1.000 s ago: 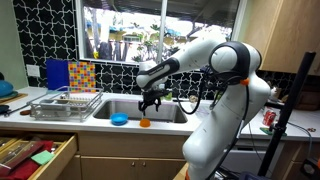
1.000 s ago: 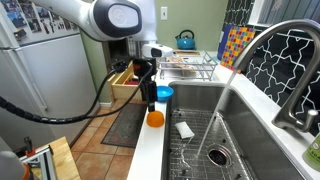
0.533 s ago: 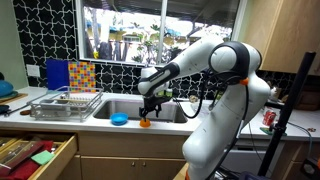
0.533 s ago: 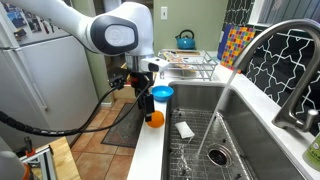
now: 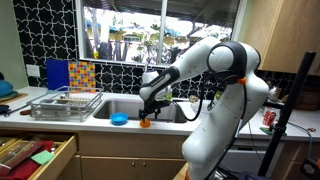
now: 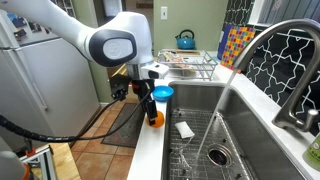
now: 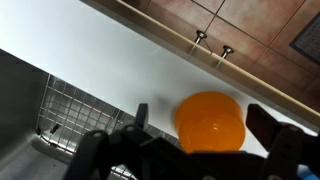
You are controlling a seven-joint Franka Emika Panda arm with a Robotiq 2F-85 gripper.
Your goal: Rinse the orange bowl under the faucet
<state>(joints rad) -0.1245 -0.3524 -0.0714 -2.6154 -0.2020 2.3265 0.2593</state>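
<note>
Orange bowl (image 7: 210,122): a small round bowl of smooth, bright orange plastic, resting on the white table (image 7: 90,45) on the front rim strip of the sink (image 6: 240,135), just outside the basin. In the wrist view it lies between the two dark fingers (image 7: 290,145), which are blurred and cut off by the lower edge, so contact with the bowl cannot be judged. The gripper (image 6: 152,107) is spread wide and holds nothing; in an exterior view it covers the upper part of the bowl. A round blue bowl (image 6: 162,93) sits on the same rim strip, near the orange one and on the side toward the wire dish rack (image 6: 192,66). The faucet (image 6: 268,35) is a slim silver metal gooseneck arching high over the far side of the sink; in an exterior view it cannot be made out behind the arm. A wire grid (image 6: 200,150) lines the steel basin floor, with a pale object (image 6: 186,130) of unclear kind lying on it. Beyond the sink's other end stands a red can (image 5: 268,118), its label too small to read.
</note>
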